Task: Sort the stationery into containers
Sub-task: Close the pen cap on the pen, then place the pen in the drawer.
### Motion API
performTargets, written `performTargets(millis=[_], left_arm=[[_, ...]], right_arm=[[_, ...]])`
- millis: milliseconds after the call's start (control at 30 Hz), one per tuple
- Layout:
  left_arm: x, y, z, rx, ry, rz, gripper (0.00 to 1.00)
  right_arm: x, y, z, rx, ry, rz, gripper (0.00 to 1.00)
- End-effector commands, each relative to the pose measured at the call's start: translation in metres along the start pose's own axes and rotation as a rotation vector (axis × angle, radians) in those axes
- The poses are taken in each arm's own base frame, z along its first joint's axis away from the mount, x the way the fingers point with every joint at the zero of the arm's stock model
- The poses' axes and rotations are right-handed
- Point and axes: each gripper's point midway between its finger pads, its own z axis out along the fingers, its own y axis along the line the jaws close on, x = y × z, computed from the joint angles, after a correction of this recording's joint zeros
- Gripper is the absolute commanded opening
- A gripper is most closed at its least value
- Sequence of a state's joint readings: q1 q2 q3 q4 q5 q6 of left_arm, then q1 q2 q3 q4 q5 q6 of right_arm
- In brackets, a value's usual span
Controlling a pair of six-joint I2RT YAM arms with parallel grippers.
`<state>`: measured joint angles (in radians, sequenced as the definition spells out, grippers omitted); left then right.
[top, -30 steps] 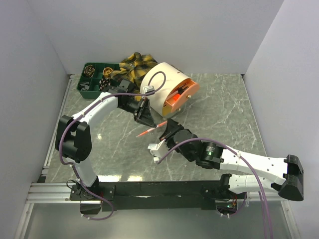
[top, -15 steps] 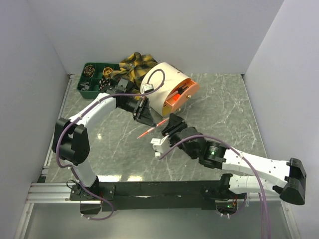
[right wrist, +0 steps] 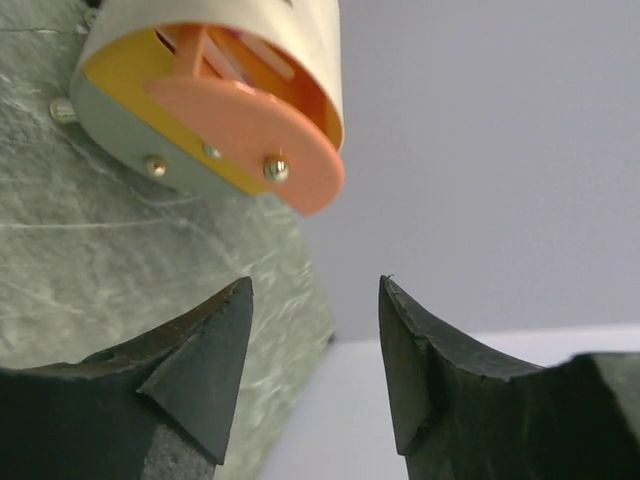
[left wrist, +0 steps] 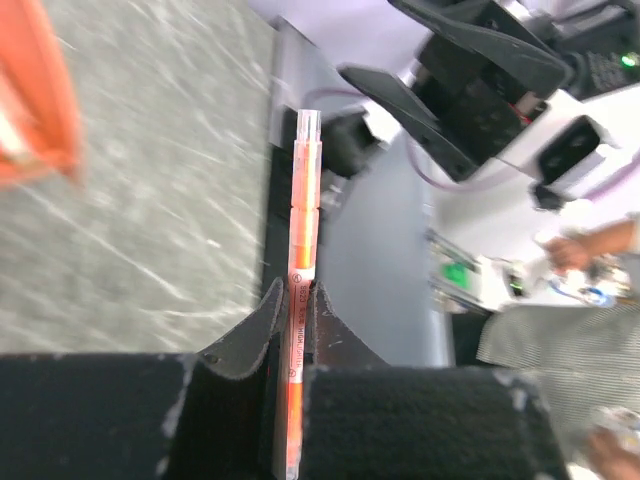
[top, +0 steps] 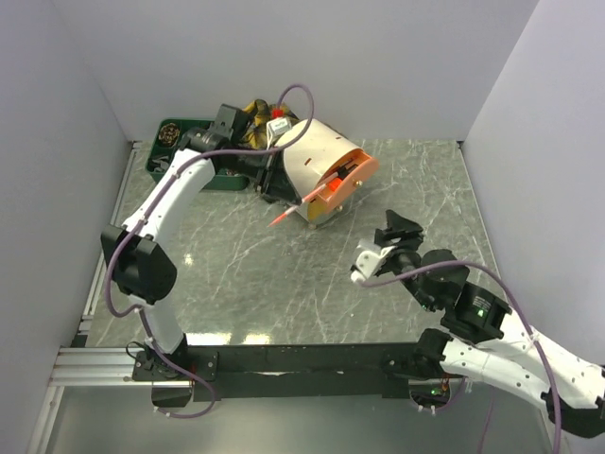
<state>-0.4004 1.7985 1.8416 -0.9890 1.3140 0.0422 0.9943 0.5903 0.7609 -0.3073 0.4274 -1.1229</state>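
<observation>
A thin orange pen (top: 295,206) (left wrist: 303,210) is clamped between the fingers of my left gripper (top: 277,189) (left wrist: 293,296), which is shut on it and held above the table. The pen's free end points down and away from the cream drum (top: 312,151). The drum lies on its side with its orange inner tray (top: 348,180) (right wrist: 235,115) facing right. The dark green divided tray (top: 173,142) sits at the back left, partly hidden by the left arm. My right gripper (top: 395,230) (right wrist: 315,290) stands open and empty to the right of the drum.
A yellow-and-black plaid cloth (top: 257,111) lies bunched behind the drum, against the back wall. White walls close in the left, back and right sides. The marble tabletop (top: 246,274) stretches in front of the drum.
The right gripper opened, let go of the orange pen and drew back to the right. The left gripper carried the pen up and back towards the drum.
</observation>
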Motion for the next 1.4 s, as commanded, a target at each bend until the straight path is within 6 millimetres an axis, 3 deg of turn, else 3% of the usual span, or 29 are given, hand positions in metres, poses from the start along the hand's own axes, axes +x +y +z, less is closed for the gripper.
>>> performTargets(millis=[0,133,367,467,533,567,600,700,900,1367], left_arm=[[-0.033,0.02,-0.002,-0.129,-0.019,0.094,0.01],[-0.067,0.028,0.0,-0.202,-0.073,0.145,0.01],[-0.096,0.025,0.019,-0.198,-0.115,0.204,0.01],[-0.107,0.024,0.027,-0.164,-0.137,0.204,0.01],[-0.111,0.027,0.032,-0.15,-0.143,0.183,0.01],[-0.111,0.028,0.036,-0.142,-0.143,0.183,0.01],[-0.113,0.028,0.039,-0.138,-0.145,0.191,0.01],[-0.112,0.045,0.049,-0.148,-0.136,0.171,0.01],[-0.117,0.067,0.058,-0.195,-0.142,0.19,0.01],[-0.129,0.095,0.08,-0.284,-0.159,0.259,0.02]], right_arm=[[0.018,-0.001,-0.002,0.033,0.051,0.214,0.62],[0.028,-0.009,0.002,0.081,0.089,0.264,0.64],[0.039,-0.018,0.001,0.123,0.114,0.42,0.67],[0.042,-0.03,0.005,0.145,0.122,0.532,0.67],[0.041,-0.049,0.004,0.178,0.125,0.604,0.67],[0.037,-0.047,0.011,0.153,0.115,0.674,0.67],[0.031,-0.061,0.009,0.169,0.092,0.713,0.67],[0.033,-0.071,0.017,0.158,0.103,0.841,0.67],[0.049,-0.072,0.026,0.178,0.172,0.931,0.67],[0.059,-0.049,0.029,0.145,0.195,0.944,0.67]])
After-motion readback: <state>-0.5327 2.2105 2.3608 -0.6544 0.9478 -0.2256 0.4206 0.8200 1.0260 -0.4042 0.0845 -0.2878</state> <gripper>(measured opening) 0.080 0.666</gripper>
